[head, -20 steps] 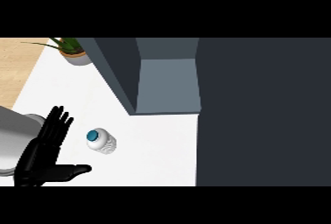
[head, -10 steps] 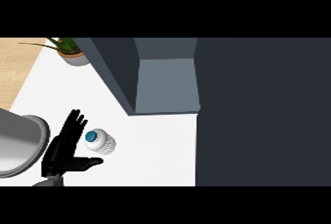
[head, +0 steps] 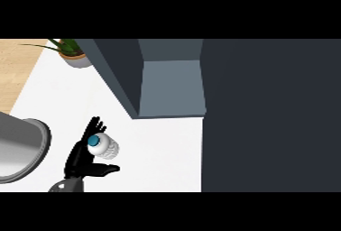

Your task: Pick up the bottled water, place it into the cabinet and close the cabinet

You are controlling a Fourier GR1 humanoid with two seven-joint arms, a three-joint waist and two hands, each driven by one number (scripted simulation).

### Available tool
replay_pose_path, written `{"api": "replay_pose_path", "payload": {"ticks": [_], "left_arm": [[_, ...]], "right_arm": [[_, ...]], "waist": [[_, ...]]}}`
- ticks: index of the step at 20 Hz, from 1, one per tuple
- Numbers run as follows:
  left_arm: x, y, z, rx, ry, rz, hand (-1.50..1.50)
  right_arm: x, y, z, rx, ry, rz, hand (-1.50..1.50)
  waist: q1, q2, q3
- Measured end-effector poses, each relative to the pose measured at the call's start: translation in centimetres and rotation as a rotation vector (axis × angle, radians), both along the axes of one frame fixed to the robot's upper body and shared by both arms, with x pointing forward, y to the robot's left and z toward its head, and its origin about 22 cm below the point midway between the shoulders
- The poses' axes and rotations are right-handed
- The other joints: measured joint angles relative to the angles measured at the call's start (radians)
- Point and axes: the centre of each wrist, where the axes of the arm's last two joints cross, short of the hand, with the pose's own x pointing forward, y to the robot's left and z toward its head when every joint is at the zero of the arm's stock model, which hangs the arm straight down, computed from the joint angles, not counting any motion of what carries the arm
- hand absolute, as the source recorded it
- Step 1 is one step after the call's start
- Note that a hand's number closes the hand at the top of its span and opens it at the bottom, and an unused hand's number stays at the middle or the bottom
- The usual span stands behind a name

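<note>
The bottle (head: pixel 104 147) is located on the white counter (head: pixel 160 153), in its near-left part, and is seen from above: a blue cap over a clear ribbed body. It stands upright, as far as can be judged from this angle.

One hand (head: pixel 83 154) is shown, entering from the near edge at the left of the view. Which arm it belongs to cannot be told. Its fingers (head: pixel 95 124) are held straight and apart, pointing far, and are set against the left side of the bottle. The thumb (head: pixel 106 169) is extended to the right, just near of the bottle. Nothing is clamped; the hand is spread beside the bottle rather than curled round it.

Open counter is available to the right of the bottle, up to the dark panel (head: pixel 269 115) that fills the right half of the view. Open counter is also available on the far side, between the bottle and the cabinet (head: pixel 170 85).

The cabinet is placed far and right of the bottle. Its grey-blue interior is exposed, and a dark wall (head: pixel 117 74) runs diagonally along its left side, from the far edge toward the bottle.

A large grey curved body (head: pixel 23 149) is located at the left edge, just left of the hand. A potted plant (head: pixel 70 52) stands at the far-left corner, well apart from the bottle. Beyond the counter's left edge, a wooden floor (head: pixel 16 67) is visible.
</note>
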Motion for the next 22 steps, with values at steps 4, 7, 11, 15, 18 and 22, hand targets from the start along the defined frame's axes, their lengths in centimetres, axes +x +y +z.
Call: {"api": "replay_pose_path", "payload": {"ticks": [4, 7, 11, 15, 18, 22], "left_arm": [[-0.1, -0.4, -1.2, -0.031, -0.027, -0.003, 1.50], [-0.3, -0.5, -1.7, -0.007, -0.061, -0.017, 1.50], [-0.2, -0.7, -2.0, 0.075, -0.116, -0.018, 1.50], [1.0, -1.2, -1.7, 0.180, -0.189, -0.014, 1.50], [1.4, -1.7, -1.7, 0.212, -0.220, -0.019, 1.50], [0.7, -3.4, -2.3, 0.239, -0.274, 0.001, 1.50]], "right_arm": [[-0.5, -0.1, 0.0, -0.005, 0.005, 0.003, -1.50], [-0.9, -0.1, -0.1, 0.004, 0.001, 0.001, -1.50], [-1.1, -0.2, -0.2, -0.002, -0.008, 0.005, -1.50], [-1.1, -0.2, -0.3, -0.004, -0.004, -0.004, -1.50], [-1.4, 0.0, -0.3, 0.006, 0.004, -0.008, -1.50], [-1.6, -0.3, -0.3, -0.010, 0.008, -0.016, -1.50]], "waist": [[-0.001, 0.000, 0.000], [-0.001, -0.003, 0.004], [-0.003, -0.004, 0.007], [0.000, -0.001, 0.004], [0.002, -0.002, 0.004], [0.011, -0.006, 0.007]]}}
